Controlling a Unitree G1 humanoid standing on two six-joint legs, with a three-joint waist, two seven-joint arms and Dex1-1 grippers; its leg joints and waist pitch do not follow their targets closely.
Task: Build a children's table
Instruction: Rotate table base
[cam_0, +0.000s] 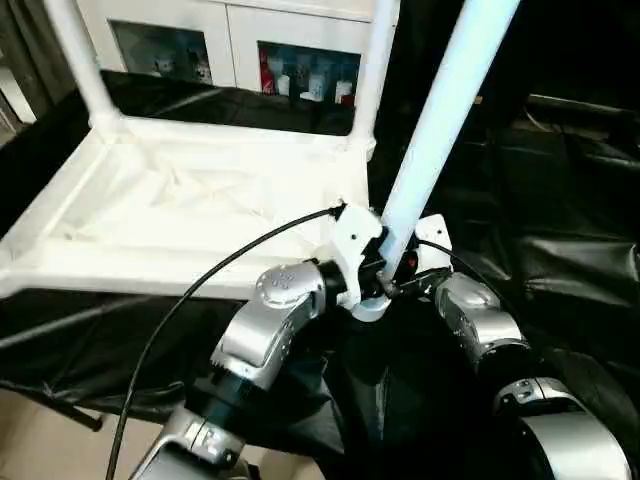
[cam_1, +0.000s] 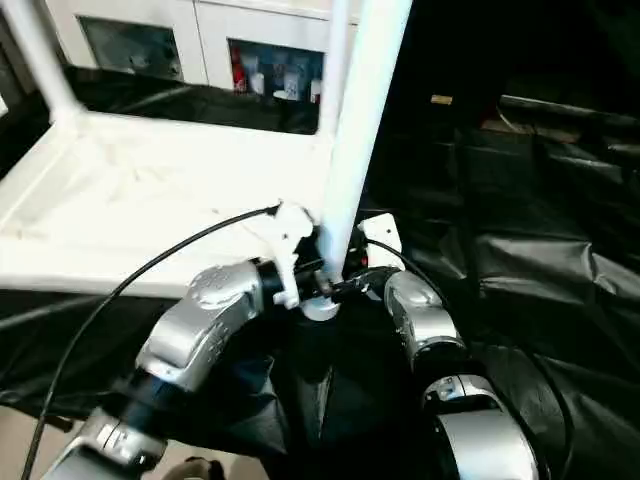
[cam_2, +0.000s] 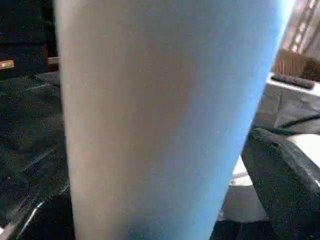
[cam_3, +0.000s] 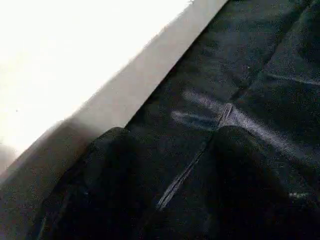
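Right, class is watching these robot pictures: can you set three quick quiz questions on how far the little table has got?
1. How many legs already stand fitted in the tabletop?
2. True or false: the tabletop lies with its rimmed underside facing up.
3. Where is the third leg?
A. lying flat on the black cloth
B. raised and tilted, its lower end at the left gripper, beside the tabletop's near right corner
C. leaning against the cabinet

Key: 1. Two, at the far corners. 2. True. 3. B.
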